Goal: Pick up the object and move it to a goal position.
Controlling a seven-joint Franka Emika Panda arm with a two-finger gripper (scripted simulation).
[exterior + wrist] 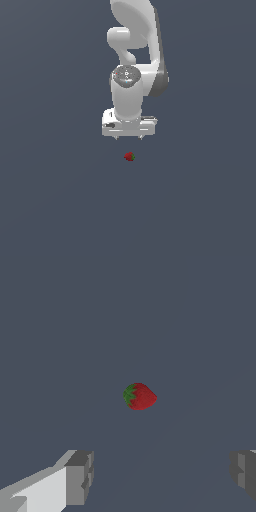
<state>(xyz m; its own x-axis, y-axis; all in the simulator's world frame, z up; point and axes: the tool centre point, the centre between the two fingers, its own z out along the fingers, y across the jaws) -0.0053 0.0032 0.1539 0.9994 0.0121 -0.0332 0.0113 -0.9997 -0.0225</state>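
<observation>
The object is a tiny red strawberry-like lump (129, 157) with a small green tip, lying on the dark grey floor. In the wrist view it (139, 396) sits near the picture's middle, green tip to one side. My white gripper (128, 137) hangs above and just behind it in the exterior view, apart from it. In the wrist view the gripper (162, 476) is open: the two grey fingertips (80, 476) stand wide apart with nothing between them. The strawberry lies beyond the fingertips, not between them.
The white arm (135, 60) rises behind the gripper to the exterior view's upper edge. The floor (60, 200) is a plain dark grey surface all around. No goal marker shows.
</observation>
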